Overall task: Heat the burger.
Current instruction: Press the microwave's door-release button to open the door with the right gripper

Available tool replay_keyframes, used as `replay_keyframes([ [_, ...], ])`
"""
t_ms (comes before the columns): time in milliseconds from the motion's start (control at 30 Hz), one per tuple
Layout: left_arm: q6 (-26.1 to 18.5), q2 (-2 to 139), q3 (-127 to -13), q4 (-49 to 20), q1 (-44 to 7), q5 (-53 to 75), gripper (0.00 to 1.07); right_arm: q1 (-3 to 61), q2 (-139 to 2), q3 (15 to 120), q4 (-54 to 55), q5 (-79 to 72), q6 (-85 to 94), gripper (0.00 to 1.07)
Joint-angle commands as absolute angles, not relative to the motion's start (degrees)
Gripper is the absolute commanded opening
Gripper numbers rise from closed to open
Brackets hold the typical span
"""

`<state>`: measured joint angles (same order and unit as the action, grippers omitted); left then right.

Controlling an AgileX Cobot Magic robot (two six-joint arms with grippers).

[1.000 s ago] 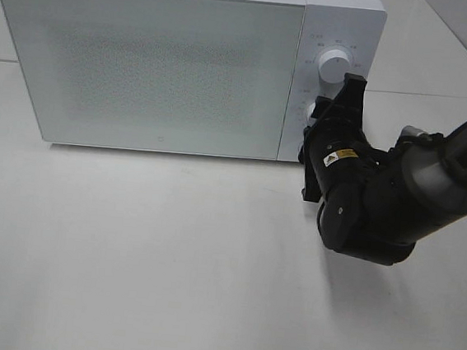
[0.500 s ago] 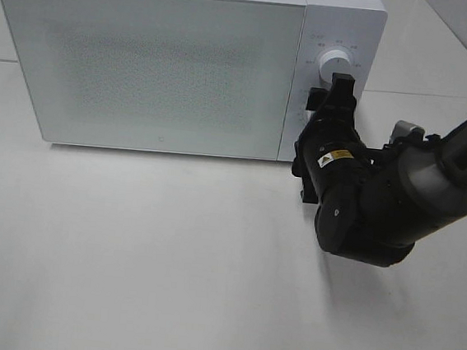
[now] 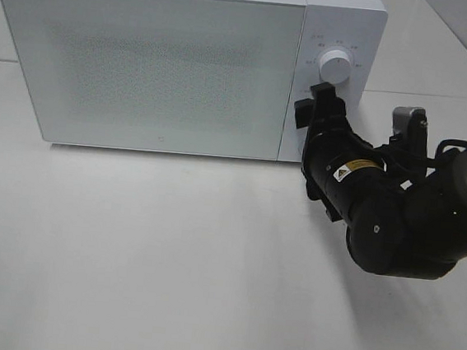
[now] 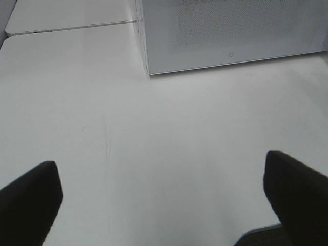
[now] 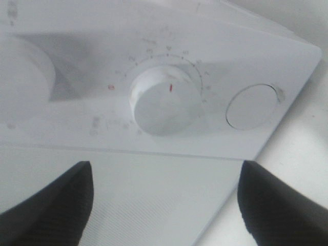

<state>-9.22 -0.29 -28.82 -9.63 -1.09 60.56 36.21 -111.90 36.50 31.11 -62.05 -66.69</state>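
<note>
Fingers (image 5: 56, 200) of the right gripper (image 5: 165, 174) now stand apart and empty, off the lower knob (image 5: 165, 100) they covered a second ago. Those of the left gripper (image 4: 161, 164) gape wide, empty, over the counter (image 4: 154, 118)

A white microwave (image 3: 145, 59), door shut, stands across the back of the white table (image 3: 126, 264) and walls off that side. The tabletop in front of the door offers broad room to pass. At the right, the bulky black right arm (image 3: 402, 224) crowds the space before the control panel (image 3: 366, 39), and the right gripper (image 3: 311, 100), fingers spread, sits just in front of the lower knob (image 5: 165, 100).
</note>
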Motion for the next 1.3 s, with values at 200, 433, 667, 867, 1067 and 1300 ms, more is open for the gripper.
replay_keyframes([
  [200,-8.8,-1.4,-28.7,-9.7,-1.1,59.7,1.01,36.1,-103.4,35.9,27.0,-37.0,-32.0,0.75],
  [433,-8.8,-1.4,-28.7,-9.7,-1.1,59.7,1.01,32.8,-97.3,36.4,26.9,-20.1,-10.7,0.75],
  [667,-8.8,-1.4,-28.7,-9.7,-1.1,59.7,1.01,29.3,-89.0,36.4,26.9,-2.6,5.3,0.75],
  [867,-8.8,-1.4,-28.7,-9.7,-1.1,59.7,1.01,28.2,-82.8,36.4,23.9,11.6,9.9,0.75],
  [1067,-8.8,-1.4,-28.7,-9.7,-1.1,59.7,1.01,28.2,-76.9,36.4,15.8,23.3,6.4,0.75],
  [1300,-8.8,-1.4,-28.7,-9.7,-1.1,59.7,1.01,28.2,-66.6,36.4,13.6,34.4,4.4,0.75],
])
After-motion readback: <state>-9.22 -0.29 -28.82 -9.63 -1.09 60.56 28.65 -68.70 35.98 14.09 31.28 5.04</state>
